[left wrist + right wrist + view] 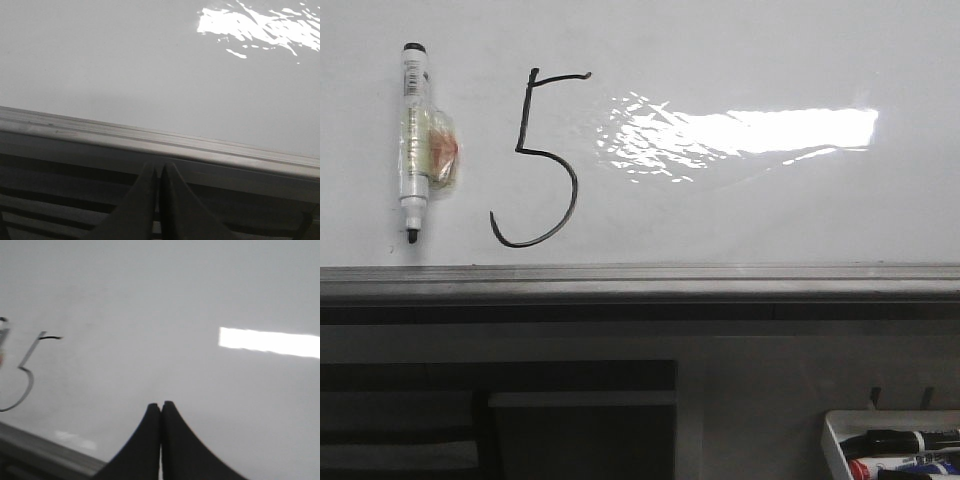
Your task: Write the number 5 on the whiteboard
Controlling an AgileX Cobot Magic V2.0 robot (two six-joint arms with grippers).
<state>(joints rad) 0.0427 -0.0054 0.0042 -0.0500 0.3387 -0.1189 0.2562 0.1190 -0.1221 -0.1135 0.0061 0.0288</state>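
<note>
Whiteboard (770,200) bare rt of 5 (535,160), marker (414,140) blocks left, ledge (640,278) below

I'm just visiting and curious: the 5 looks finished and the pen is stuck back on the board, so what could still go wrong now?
Mostly small things, I'd guess. The number 5 is fresh ink on the glossy whiteboard, so a brush from an arm could smear it. The right gripper, fingers shut, points at the board not far from the digit. The marker hangs uncapped, tip down, held by a taped pad; it might dry out or slip toward the ledge.
</note>
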